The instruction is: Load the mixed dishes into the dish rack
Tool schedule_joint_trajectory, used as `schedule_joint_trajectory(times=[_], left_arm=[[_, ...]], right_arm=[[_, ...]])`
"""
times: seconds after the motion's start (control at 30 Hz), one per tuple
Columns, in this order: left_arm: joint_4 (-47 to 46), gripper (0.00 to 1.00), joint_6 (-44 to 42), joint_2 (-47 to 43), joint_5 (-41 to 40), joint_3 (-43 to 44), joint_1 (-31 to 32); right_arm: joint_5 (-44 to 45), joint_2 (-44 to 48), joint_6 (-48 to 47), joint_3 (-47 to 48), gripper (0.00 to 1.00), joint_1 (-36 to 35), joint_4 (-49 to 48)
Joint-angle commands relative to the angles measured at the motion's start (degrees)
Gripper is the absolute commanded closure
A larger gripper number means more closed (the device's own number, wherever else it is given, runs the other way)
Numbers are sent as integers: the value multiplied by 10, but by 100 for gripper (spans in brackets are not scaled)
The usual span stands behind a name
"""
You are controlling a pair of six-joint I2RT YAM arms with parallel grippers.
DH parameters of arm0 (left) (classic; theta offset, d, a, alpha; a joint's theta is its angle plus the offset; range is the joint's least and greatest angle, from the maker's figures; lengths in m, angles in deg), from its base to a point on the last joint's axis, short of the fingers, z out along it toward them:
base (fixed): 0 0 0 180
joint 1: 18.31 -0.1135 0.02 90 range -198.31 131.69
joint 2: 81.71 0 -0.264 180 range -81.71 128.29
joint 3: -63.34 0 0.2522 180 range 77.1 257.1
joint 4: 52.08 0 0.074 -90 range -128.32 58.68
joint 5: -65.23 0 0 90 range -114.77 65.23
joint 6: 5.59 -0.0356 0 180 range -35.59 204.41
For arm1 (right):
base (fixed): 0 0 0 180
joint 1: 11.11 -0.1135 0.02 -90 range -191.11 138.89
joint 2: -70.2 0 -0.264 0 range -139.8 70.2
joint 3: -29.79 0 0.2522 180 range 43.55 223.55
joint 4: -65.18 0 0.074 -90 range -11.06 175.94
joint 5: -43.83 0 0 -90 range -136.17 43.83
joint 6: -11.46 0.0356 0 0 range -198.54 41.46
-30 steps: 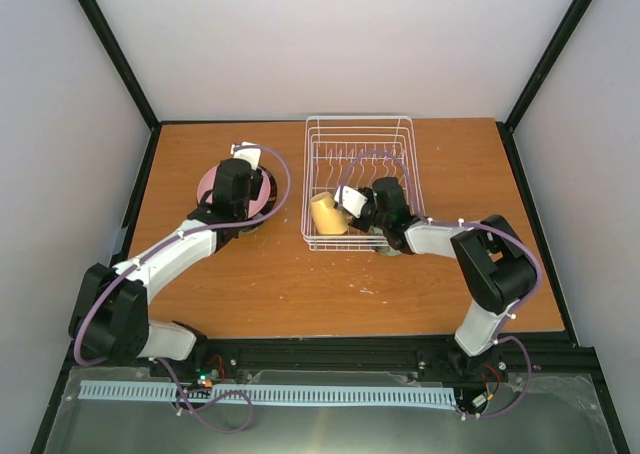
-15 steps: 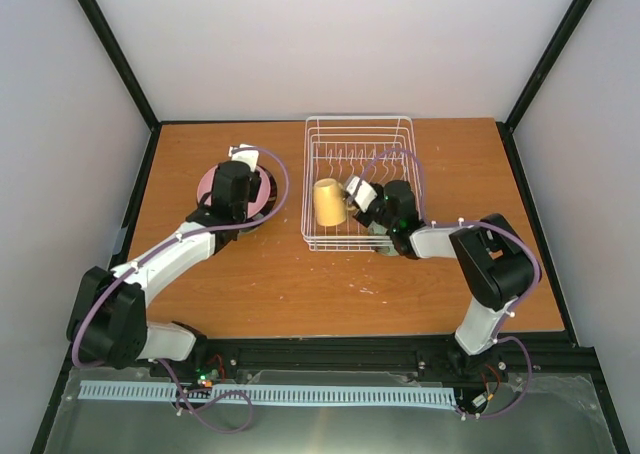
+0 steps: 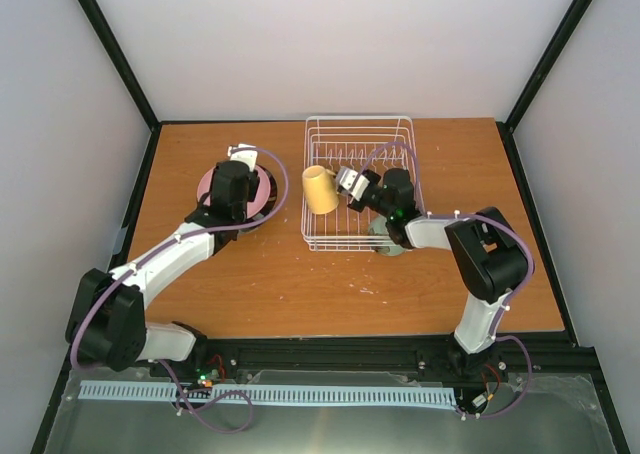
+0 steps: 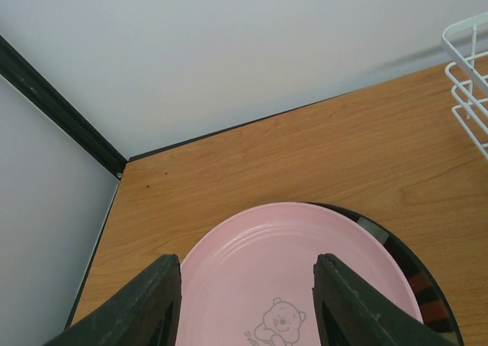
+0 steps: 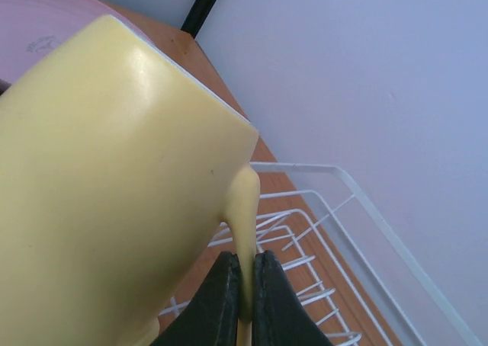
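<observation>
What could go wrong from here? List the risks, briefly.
The right gripper pinches only the thin handle of the pale yellow mug, so the mug may swivel or slip. It hangs at the left wall of the dish rack and could clip the wire or drop outside.

The pale yellow mug point(image 3: 320, 189) is hanging tilted over the 9 o'clock edge of the white wire dish rack point(image 3: 360, 134), its handle pinched in the right gripper point(image 5: 244, 285). Farther toward 9 o'clock, the pink plate point(image 4: 282, 277) is lying flat atop the dark-rimmed plate point(image 4: 423, 293).
</observation>
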Motion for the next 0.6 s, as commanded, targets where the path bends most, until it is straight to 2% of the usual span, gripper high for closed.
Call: schedule_joint_trajectory(times=[0.0,0.17,0.23,0.3,0.57], left_arm=[[-5,52,-21,13,2,26,-5],[17,51,-5,23,17,64,-5],[44,50,16,22,69,86,-5],[71,49,47,20,137,110,-5],[133,39,143,50,516,249,-8]], right_arm=[[7,23,23,57,97,0,-104],[11,41,112,79,97,0,-159],[11,53,141,73,97,0,-171],[2,74,156,59,97,0,-174],[6,167,153,-20,97,-3,-156]])
